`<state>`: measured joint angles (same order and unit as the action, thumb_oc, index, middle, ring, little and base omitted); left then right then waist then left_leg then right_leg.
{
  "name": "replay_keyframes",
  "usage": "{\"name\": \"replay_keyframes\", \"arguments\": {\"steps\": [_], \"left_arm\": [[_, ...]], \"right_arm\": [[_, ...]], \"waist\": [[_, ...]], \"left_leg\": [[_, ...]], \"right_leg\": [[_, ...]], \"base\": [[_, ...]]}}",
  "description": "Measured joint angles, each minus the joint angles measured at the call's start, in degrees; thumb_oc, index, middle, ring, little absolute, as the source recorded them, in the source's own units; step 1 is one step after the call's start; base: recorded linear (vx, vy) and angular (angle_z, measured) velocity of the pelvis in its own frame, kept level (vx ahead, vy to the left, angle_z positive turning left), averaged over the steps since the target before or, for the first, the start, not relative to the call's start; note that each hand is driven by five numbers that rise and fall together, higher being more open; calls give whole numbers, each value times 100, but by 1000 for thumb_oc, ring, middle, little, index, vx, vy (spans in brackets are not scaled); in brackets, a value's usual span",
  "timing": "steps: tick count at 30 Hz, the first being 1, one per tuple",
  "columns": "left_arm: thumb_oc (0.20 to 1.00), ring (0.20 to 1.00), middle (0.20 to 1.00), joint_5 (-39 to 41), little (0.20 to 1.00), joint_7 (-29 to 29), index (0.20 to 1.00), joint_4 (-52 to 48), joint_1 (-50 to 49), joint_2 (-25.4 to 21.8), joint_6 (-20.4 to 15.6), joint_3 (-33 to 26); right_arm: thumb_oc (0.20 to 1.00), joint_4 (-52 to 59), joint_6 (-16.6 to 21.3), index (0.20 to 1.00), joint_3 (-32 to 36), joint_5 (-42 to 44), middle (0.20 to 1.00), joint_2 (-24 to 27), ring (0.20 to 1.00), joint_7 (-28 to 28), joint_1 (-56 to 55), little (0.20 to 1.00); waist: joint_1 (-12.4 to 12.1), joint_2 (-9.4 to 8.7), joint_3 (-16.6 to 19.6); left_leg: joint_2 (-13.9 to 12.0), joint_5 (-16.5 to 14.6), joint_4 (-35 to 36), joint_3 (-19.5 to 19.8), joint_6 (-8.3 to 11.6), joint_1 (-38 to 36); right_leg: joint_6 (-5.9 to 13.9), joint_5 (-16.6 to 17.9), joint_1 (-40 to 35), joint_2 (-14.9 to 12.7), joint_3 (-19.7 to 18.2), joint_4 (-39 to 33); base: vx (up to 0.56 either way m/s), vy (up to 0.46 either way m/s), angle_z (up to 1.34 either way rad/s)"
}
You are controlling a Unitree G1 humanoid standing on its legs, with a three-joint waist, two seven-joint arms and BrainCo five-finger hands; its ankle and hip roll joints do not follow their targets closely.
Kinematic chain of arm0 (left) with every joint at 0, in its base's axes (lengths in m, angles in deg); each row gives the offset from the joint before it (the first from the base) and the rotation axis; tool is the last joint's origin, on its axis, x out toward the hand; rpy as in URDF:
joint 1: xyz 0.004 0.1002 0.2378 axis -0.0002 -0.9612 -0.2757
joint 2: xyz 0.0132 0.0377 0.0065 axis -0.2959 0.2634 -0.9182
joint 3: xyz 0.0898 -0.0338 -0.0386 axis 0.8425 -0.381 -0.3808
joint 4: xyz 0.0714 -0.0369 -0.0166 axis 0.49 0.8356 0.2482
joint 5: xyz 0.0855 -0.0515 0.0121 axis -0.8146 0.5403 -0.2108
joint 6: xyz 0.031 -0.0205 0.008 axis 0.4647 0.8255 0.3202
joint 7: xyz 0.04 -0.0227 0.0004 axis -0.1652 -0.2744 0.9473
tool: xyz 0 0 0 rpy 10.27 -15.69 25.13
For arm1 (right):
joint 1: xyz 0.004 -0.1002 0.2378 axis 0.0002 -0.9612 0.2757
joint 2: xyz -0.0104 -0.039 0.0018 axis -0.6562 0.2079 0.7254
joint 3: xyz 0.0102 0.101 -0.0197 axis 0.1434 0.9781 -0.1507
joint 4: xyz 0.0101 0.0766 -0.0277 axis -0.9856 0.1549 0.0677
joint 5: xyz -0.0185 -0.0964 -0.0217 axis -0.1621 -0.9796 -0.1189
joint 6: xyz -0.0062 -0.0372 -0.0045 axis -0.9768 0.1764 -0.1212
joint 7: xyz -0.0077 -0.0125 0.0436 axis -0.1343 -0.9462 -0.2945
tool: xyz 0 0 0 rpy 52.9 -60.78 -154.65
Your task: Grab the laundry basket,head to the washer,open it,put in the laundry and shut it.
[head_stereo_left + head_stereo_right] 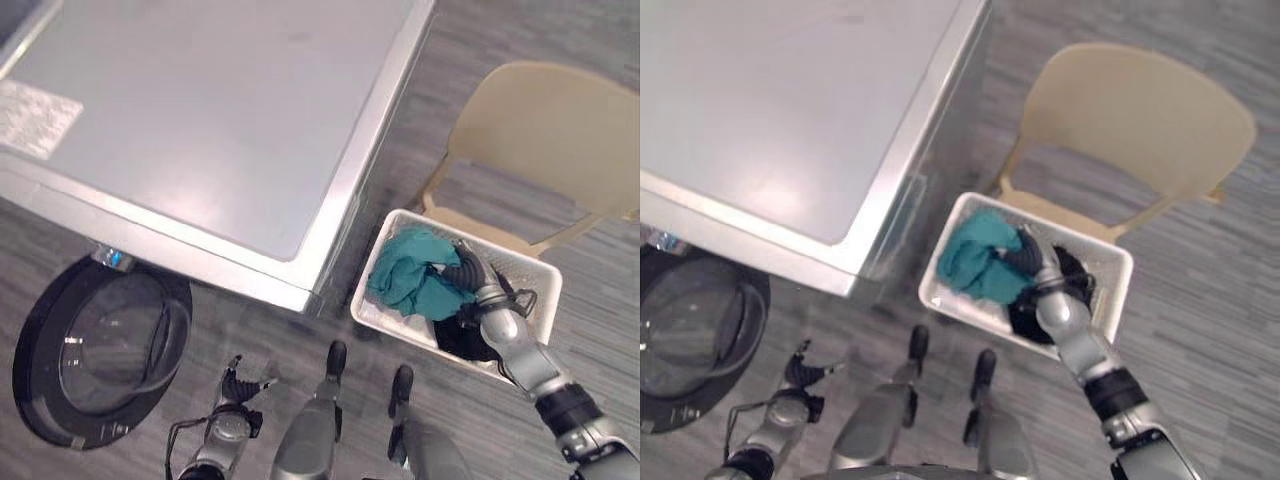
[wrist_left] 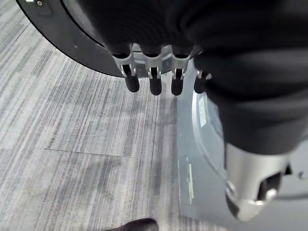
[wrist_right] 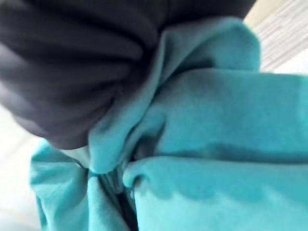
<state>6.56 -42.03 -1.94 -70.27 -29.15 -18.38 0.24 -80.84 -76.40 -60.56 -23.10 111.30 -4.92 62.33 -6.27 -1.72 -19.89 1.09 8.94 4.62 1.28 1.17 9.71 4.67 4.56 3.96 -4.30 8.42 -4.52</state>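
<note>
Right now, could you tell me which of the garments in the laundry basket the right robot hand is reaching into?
The teal garment, not the black one lying beside it and nearer the robot; the right robot hand is pressed against its folds.

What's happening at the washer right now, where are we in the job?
The washer door is open. The white laundry basket sits on the floor beside the washer, in front of a beige chair. The right robot hand is down in the basket at the teal cloth; its fingers are buried, so the grip is unclear. The left robot hand hangs open near the door.
</note>
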Motion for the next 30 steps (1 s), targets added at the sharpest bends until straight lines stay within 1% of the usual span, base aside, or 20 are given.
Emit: {"name": "replay_keyframes", "arguments": {"steps": [2,4,5,7,9,12,13,14,15,16,17,18,19,20,21,22,23,24,27,30], "left_arm": [[1000,1000,1000,-1,1000,-32,1000,20,-288,-23,59,7],[1000,1000,1000,0,1000,-41,1000,-72,-497,67,115,-69],[1000,1000,1000,2,1000,-45,1000,-65,-768,116,122,-96],[1000,1000,1000,8,1000,-54,1000,-290,-898,87,152,-98],[1000,1000,1000,8,1000,-54,1000,-414,-767,67,143,-92],[1000,1000,1000,8,1000,-50,1000,-765,-498,64,88,-44],[1000,1000,1000,8,1000,-51,1000,-1123,-511,2,45,-40],[1000,1000,1000,8,1000,-36,1000,-1254,-539,-17,19,-45],[1000,1000,1000,11,1000,-24,1000,-1388,-630,-106,-36,-21],[1000,1000,1000,30,1000,-34,1000,-1563,-714,-163,-5,-55],[1000,1000,1000,166,1000,-28,1000,-1659,-799,-78,-6,-57],[1000,1000,1000,241,1000,-41,1000,-1936,-977,-37,-22,-35],[1000,1000,1000,398,1000,-41,1000,-2028,-1185,-51,-19,-24],[1000,1000,1000,431,1000,-41,1000,-2102,-1294,-79,-20,-16],[1000,1000,1000,498,1000,-57,1000,-2638,-1481,-115,51,-11],[1000,1000,1000,552,1000,-87,1000,-3012,-1529,-188,39,-1],[1000,1000,1000,561,1000,-164,1000,-3234,-1233,-196,-103,84],[1000,1000,1000,563,1000,-198,1000,-3303,-1137,-197,-114,92],[1000,1000,1000,551,1000,-303,1000,-3914,-1067,-353,-206,177],[1000,1000,1000,378,1000,-390,1000,-4532,-847,-551,-364,327]], "right_arm": [[200,42,178,200,-3,190,200,3,200,-54,-110,200],[200,593,211,200,372,614,200,-159,200,-204,-698,200],[200,841,388,200,445,845,200,-305,200,-241,-1040,200],[200,942,450,200,445,1140,200,-326,200,-317,-1072,200],[200,962,479,200,441,1348,200,-306,200,-338,-1082,200],[200,972,540,200,435,1567,200,-272,200,-453,-1091,200],[200,1055,563,200,453,1605,200,-283,200,-495,-1120,200],[200,1090,605,200,454,1651,200,-278,200,-497,-1142,200],[200,1098,656,200,385,1681,200,-293,200,-531,-1054,200],[200,1105,703,200,300,1684,200,-315,200,-568,-802,200],[200,1074,712,200,238,1715,200,-274,200,-571,-691,200],[200,1052,724,200,156,1741,200,-266,200,-586,-683,200],[200,1000,724,200,59,1752,200,-261,200,-594,-733,200],[200,1012,730,200,46,1762,200,-250,200,-605,-716,200],[200,1058,765,200,-6,1789,200,-157,200,-577,-640,200],[200,1109,765,200,-27,1791,200,-104,200,-565,-644,200],[200,1093,736,200,-33,1789,200,6,200,-595,-569,200],[200,1088,679,200,-88,1791,200,-9,200,-653,-497,200],[200,1144,671,200,-301,1793,200,31,200,-775,-267,200],[200,1228,684,200,-333,1896,200,70,200,-950,-150,200]], "waist": [[170,-58,382],[266,-34,588],[360,-9,881],[442,46,930],[491,90,921],[449,302,825],[301,292,830],[285,293,842],[93,262,876],[-66,249,854],[-174,450,815],[-184,620,814],[-344,626,800],[-389,591,807],[-307,685,775],[-189,582,779],[-205,408,651],[-302,310,654],[-106,202,642],[101,202,674]], "left_leg": [[4,-105,2,-80,-10,-124],[3,-228,3,-220,-59,-438],[11,-273,3,-362,-104,-494],[-40,-206,-17,-564,-195,-447],[-42,-170,-77,-560,-234,-326],[-155,-79,-286,-332,-315,-105],[-113,-53,-435,-142,-278,3],[-102,-115,-508,-39,-298,63],[-91,-21,-544,-42,-190,167],[-123,34,-660,-29,-100,407],[-257,178,-592,123,26,441],[-392,220,-398,277,195,454],[-516,-353,-411,236,386,546],[-542,-466,-397,234,384,597],[-664,-783,-323,217,402,868],[-625,-1037,-306,5,545,954],[-538,-976,-376,-287,325,1011],[-435,-935,-611,-302,275,965],[-369,-1068,-1339,-323,426,235],[-430,-1158,-1139,-319,525,-497]], "right_leg": [[-2,-26,-62,-13,-126,-3],[-8,-63,-299,-24,-238,3],[29,-111,-261,-43,-375,23],[75,-85,-34,-31,-565,298],[83,-125,140,-28,-604,499],[124,-853,493,73,-872,1856],[149,-1465,530,163,-1159,2848],[144,-1637,447,194,-1192,2933],[57,-1808,327,211,-1142,2730],[-192,-2129,396,258,-1134,2544],[-268,-2046,343,405,-1042,2354],[-449,-1832,218,623,-943,1996],[-589,-1696,240,755,-797,1987],[-648,-1676,357,760,-795,2073],[-806,-1504,486,1052,-490,2185],[-1105,-1543,503,897,-331,1914],[-1221,-1454,573,629,-56,1765],[-1191,-1252,585,488,30,1664],[-1192,-880,226,341,392,1111],[-1065,-712,67,356,741,843]], "base": [[61,109,-31],[-92,81,-35],[-189,16,-57],[-231,-35,-57],[-284,-83,-8],[-224,-213,49],[-208,-286,72],[-156,-181,63],[-347,-374,31],[-239,-237,19],[-291,-267,41],[-341,-141,78],[-475,-164,76],[-451,-112,90],[-282,-71,102],[-220,-80,168],[-211,-84,130],[-182,-83,104],[-133,-37,76],[-61,47,65]]}}
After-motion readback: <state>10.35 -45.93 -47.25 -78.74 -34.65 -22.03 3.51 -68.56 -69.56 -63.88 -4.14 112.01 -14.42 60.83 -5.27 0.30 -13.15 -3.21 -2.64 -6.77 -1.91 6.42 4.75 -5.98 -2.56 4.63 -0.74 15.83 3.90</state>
